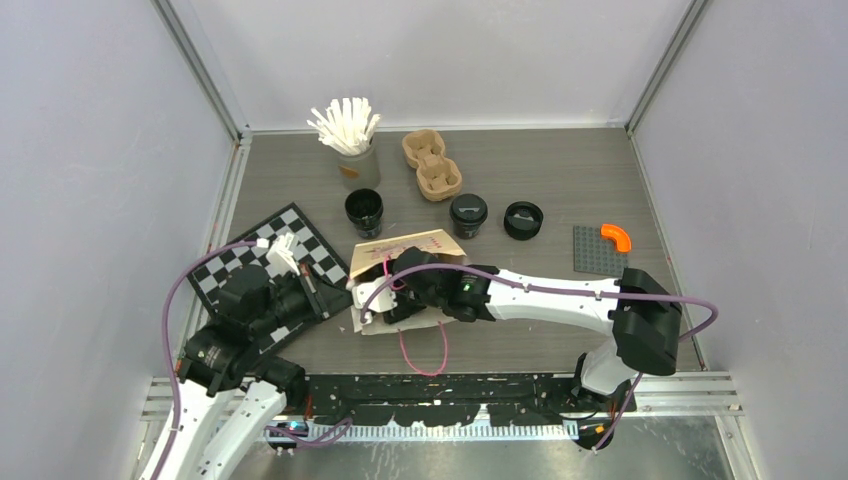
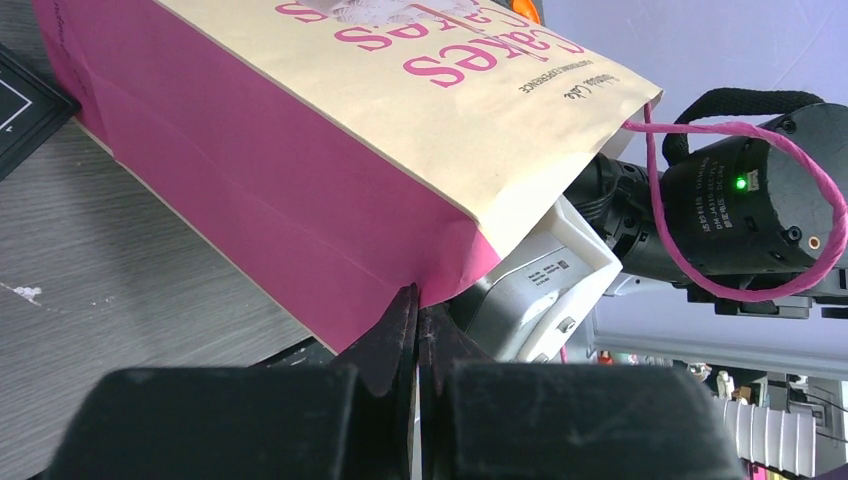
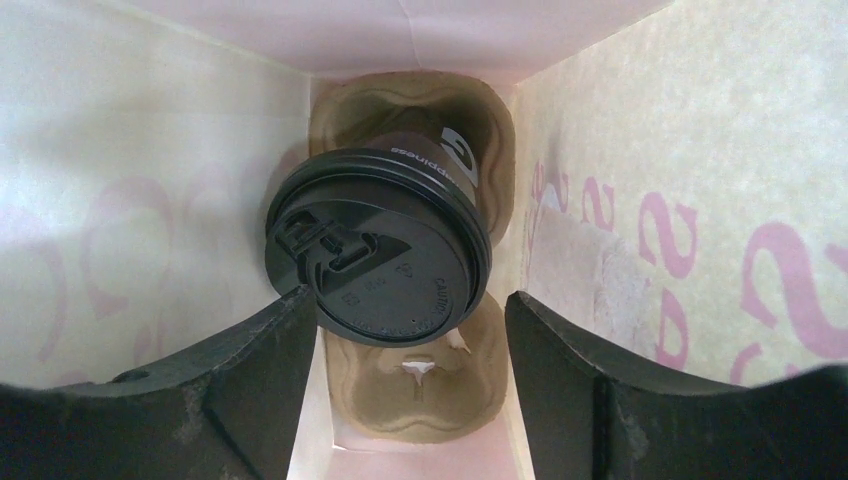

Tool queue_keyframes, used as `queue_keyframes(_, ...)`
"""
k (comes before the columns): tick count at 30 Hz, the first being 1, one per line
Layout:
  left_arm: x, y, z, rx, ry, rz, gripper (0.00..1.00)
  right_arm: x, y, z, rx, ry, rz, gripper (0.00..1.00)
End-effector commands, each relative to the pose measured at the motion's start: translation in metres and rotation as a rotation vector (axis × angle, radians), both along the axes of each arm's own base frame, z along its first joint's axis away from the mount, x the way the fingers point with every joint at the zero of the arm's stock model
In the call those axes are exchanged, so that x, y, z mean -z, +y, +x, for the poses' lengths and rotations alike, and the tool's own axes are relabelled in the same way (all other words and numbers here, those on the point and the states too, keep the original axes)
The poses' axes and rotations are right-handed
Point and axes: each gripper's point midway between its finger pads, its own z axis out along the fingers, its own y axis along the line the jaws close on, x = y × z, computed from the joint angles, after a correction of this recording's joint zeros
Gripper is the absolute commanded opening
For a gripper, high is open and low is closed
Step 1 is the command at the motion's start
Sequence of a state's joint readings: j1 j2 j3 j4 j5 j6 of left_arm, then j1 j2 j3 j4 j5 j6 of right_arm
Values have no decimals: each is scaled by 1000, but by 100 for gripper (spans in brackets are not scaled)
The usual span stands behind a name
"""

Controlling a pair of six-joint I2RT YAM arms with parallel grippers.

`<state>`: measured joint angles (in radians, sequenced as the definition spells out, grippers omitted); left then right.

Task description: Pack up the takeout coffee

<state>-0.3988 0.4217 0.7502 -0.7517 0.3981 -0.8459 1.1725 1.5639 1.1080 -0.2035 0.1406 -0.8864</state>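
Paper bag [image 1: 405, 255] stands upright on the table [image 1: 560, 180]. Left gripper [image 2: 416, 310] has its jaws shut tight on the pink edge of the bag mouth, likely to pin it and keep the mouth open for the other arm. Right gripper [image 3: 410, 298] is deep inside the bag with its jaws wide, one finger each side, holding nothing.

Black cup [image 3: 430, 150] with its lid [image 3: 375, 260] on sits in the far well of the pulp carrier [image 3: 420, 400] at the bag's bottom; the near well is empty. The carrier likely keeps it from tipping. The cup's long axis runs along the bag's depth, lid toward the mouth, tilted a bit so the lettered side shows.

Out on the table are an open cup [image 1: 364, 212], a second lidded cup [image 1: 468, 215] and a loose lid [image 1: 523, 220], not yet packed
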Motion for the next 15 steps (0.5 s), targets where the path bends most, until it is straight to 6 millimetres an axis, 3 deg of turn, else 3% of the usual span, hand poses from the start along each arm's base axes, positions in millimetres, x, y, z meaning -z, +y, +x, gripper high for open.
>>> queue_keyframes(1, -20, -9, -9, 65, -48, -68, 0, -30, 12, 5, 27, 1, 119, 71)
queue_keyframes(15, -11, -3, -19, 61, -26, -42, 0, -28, 32, 8, 75, 61, 252, 36)
